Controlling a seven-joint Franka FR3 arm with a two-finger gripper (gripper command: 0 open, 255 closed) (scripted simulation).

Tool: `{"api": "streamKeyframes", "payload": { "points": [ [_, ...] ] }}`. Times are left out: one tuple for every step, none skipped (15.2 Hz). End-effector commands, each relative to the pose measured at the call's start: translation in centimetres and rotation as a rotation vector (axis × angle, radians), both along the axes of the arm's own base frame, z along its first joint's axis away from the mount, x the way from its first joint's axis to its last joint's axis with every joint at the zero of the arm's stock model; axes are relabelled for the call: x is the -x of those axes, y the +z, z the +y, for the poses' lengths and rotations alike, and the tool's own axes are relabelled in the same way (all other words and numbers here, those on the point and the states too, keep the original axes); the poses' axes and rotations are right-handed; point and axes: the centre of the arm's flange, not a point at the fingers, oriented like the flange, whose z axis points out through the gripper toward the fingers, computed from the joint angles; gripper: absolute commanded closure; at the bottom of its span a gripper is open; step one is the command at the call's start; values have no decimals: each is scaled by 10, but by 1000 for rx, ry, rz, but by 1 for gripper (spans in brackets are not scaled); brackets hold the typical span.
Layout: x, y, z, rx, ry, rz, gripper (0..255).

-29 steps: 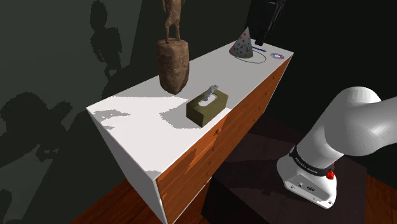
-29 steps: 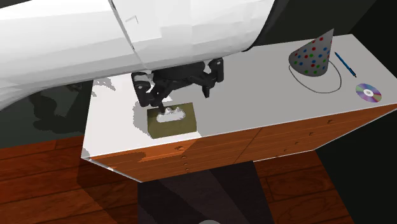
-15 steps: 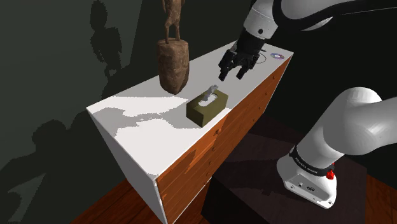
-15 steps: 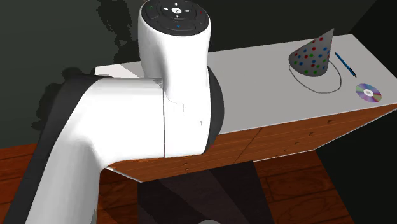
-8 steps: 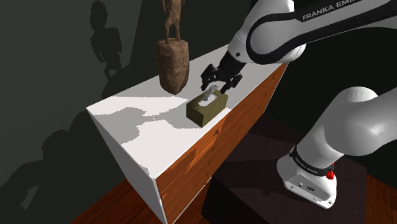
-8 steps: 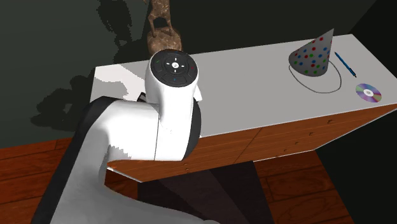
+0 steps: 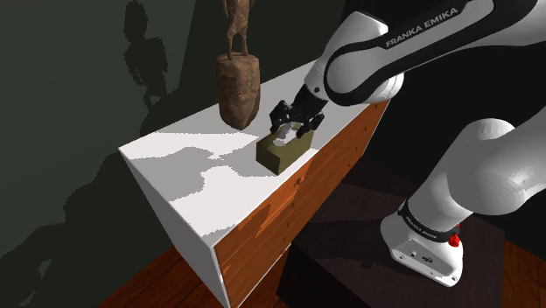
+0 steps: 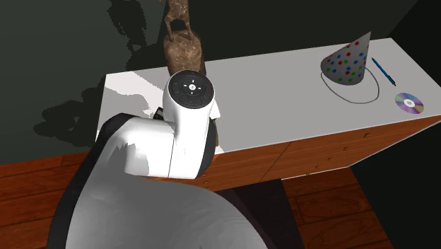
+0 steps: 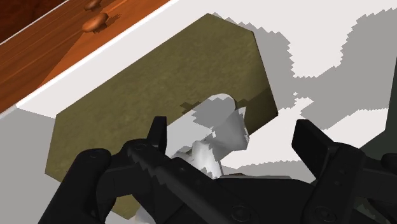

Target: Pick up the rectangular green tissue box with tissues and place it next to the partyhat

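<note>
The olive-green tissue box [image 7: 282,152] lies near the front edge of the white dresser top [image 7: 188,157], with a white tissue [image 9: 219,127] sticking up from its slot. My gripper [image 7: 293,123] hovers just above the box, open. In the wrist view the gripper [image 9: 234,143] has one finger [image 9: 156,137] over the box [image 9: 159,83] and the other finger [image 9: 313,143] over the white top beside it; neither touches. The dotted party hat [image 8: 348,60] stands at the far end of the top. The arm hides the box in the second exterior view.
A tall brown carved statue [image 7: 238,87] stands on the dresser just behind the box. A blue pen [image 8: 382,71] and a disc [image 8: 409,103] lie beside the party hat. The dresser front [image 7: 289,206] is reddish wood with drawers. The stand sits low beside it.
The arm came down toward the tissue box; the open gripper now hangs right over the box. The box has not moved.
</note>
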Motion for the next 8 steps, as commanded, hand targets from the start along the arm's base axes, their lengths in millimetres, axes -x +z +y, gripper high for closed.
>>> {"api": "streamKeyframes", "payload": {
  "points": [
    [-1,-2,0,0,0,-1,0],
    [-1,-2,1,0,0,-1,0],
    [-1,-2,1,0,0,-1,0],
    [-1,-2,1,0,0,-1,0],
    [-1,-2,1,0,0,-1,0],
    [-1,-2,0,0,0,0,0],
    [-1,-2,0,0,0,0,255],
    [-1,-2,0,0,0,0,255]
  ]
}}
